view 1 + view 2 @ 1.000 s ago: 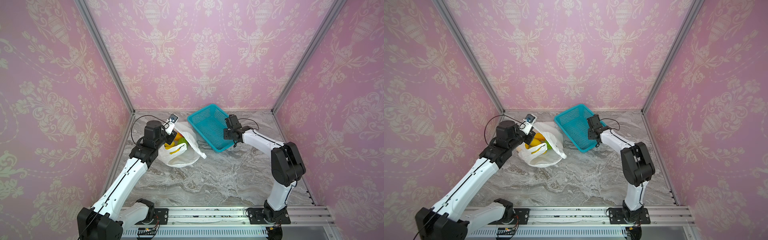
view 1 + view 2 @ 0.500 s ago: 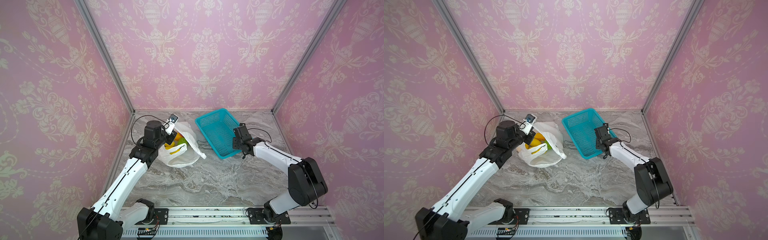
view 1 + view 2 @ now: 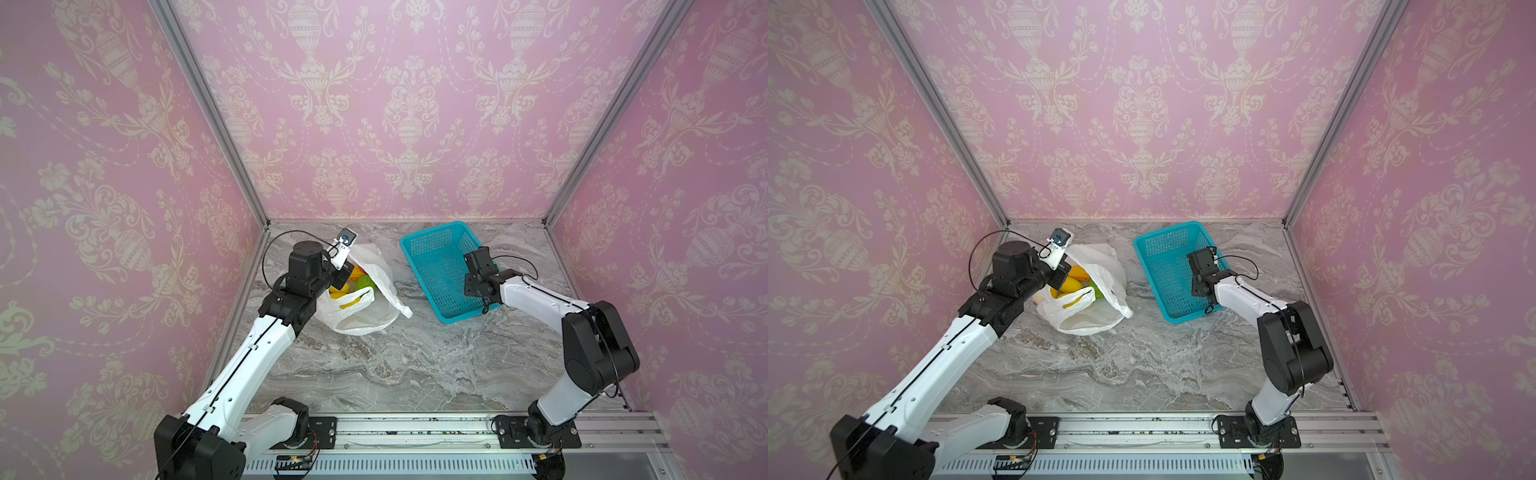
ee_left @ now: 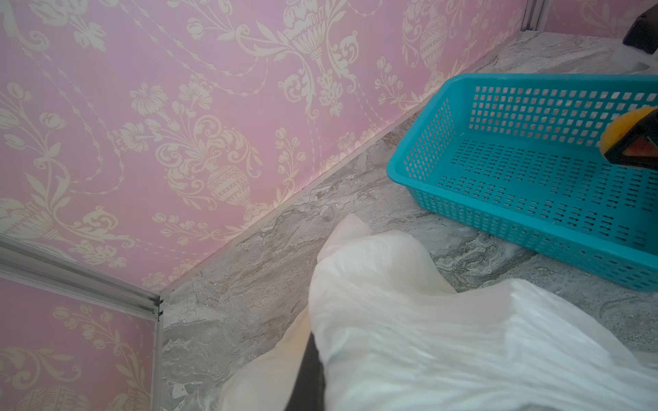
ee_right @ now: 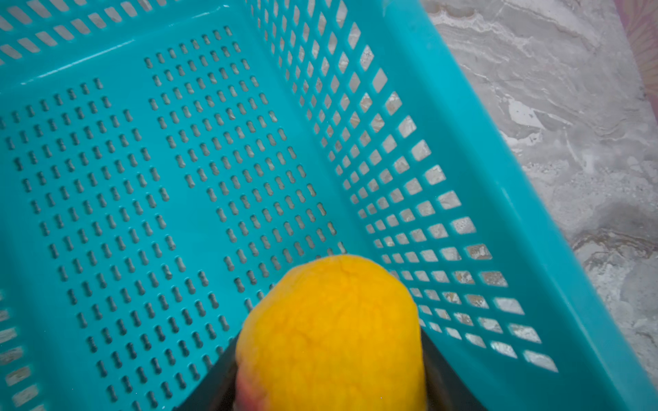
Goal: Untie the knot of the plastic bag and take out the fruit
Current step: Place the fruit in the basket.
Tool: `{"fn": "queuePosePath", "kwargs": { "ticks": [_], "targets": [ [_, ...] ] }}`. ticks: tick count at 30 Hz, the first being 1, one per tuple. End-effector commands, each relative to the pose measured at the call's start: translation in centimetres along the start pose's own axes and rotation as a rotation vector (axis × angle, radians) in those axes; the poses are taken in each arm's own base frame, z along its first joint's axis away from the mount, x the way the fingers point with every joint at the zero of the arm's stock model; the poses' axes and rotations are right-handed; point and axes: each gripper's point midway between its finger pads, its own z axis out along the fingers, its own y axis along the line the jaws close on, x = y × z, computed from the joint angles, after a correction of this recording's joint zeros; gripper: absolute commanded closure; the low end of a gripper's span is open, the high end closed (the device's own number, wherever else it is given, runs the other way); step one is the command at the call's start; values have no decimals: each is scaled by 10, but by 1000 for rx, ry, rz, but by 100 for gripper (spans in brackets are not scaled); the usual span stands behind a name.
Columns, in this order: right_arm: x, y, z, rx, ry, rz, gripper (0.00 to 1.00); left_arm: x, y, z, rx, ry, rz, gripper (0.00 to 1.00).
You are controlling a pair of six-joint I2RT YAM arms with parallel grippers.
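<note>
The white plastic bag (image 3: 365, 309) (image 3: 1096, 311) lies at the left of the marble table with its mouth open. Yellow, orange and green fruit (image 3: 355, 280) (image 3: 1077, 279) show inside it. My left gripper (image 3: 338, 279) (image 4: 313, 384) is shut on the bag's far left rim, holding it up. My right gripper (image 5: 331, 356) is shut on a yellow fruit with a red patch (image 5: 331, 320) (image 4: 621, 130), just above the floor of the teal basket (image 5: 463, 149), near its right wall. The knot is out of view.
The teal perforated basket (image 3: 432, 227) (image 3: 1165, 232) (image 4: 427, 142) stands at the back right of the table, at an angle, with nothing lying in it. Pink walls close in the left, back and right. The right arm's elbow (image 3: 594, 349) stands in front of the basket.
The basket has slid and turned a little to the right, along with my right gripper. The right elbow swung out and partly back. The left arm and bag stayed still.
</note>
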Motion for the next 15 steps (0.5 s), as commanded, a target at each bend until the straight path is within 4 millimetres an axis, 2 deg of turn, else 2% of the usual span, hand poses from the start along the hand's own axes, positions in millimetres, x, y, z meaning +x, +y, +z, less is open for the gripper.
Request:
{"fn": "queuePosePath", "kwargs": {
  "ticks": [1,3,11,15],
  "targets": [
    [5,-4,14,18,27,10,45,-5,1,-6,6,-20,8,100],
    [4,-1,14,7,31,3,43,-3,1,-5,5,-15,9,100],
    [7,-5,12,-20,11,33,19,-1,1,-4,5,-10,14,100],
    [10,-7,11,-36,11,47,13,-2,0,-4,14,-14,12,100]
  ]
}}
